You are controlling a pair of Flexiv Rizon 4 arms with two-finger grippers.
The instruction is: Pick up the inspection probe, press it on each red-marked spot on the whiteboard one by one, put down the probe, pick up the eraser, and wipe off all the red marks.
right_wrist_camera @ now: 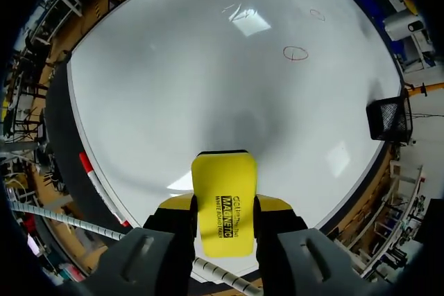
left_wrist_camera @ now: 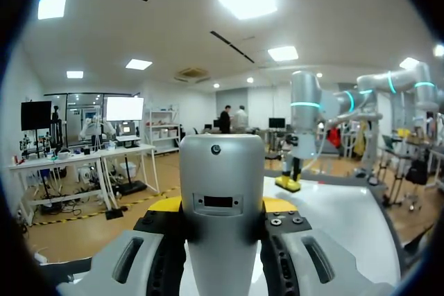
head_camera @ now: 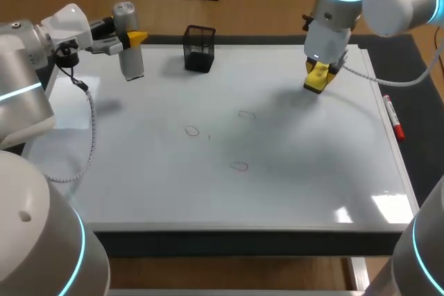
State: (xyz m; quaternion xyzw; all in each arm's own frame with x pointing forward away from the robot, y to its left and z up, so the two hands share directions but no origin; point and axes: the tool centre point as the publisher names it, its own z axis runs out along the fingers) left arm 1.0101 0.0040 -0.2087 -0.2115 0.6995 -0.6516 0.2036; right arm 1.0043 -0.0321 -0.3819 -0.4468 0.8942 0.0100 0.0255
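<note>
Three red marks (head_camera: 239, 166), thin ovals well apart from each other, show near the middle of the whiteboard (head_camera: 139, 185), which covers most of the counter (head_camera: 420, 88).

At the board's far left corner the left pincer (head_camera: 129, 38) is clenched on the inspection probe (head_camera: 130, 53), a silver cylinder held upright. In the left wrist view its yellow tips press the cylinder from both sides. The probe's lower end is clear of the board.

Over the far right part of the board the right pincer (head_camera: 318, 75) points downward, grasping the eraser (head_camera: 316, 81), a yellow block. In the right wrist view the block sticks out ahead of the fingers, with the white surface and its marks beyond it.

One black mesh pen holder (head_camera: 199, 48) stands at the board's far edge, between the two arms and nearer the probe. One red marker (head_camera: 393, 118) lies along the whiteboard's right edge, apart from the eraser.
</note>
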